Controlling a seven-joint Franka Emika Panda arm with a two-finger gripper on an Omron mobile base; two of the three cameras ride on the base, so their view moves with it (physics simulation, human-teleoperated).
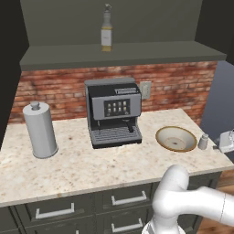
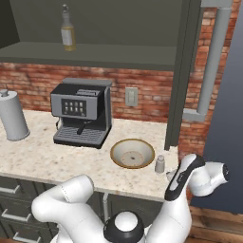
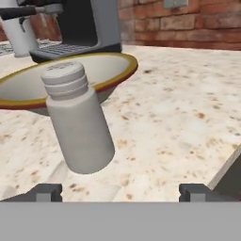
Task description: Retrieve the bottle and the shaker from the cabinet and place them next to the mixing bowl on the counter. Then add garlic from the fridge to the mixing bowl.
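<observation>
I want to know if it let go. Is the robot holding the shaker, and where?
No, nothing is held. The gripper is open, its fingertips apart and clear of the shaker, which stands on the counter beside the bowl.

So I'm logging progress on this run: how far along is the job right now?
Done: the shaker stands on the counter beside the mixing bowl. In hand: nothing; the gripper is open just to the right of the shaker, apparently having let it go. Left: the bottle is still on the cabinet shelf, and no garlic is in the bowl.
</observation>
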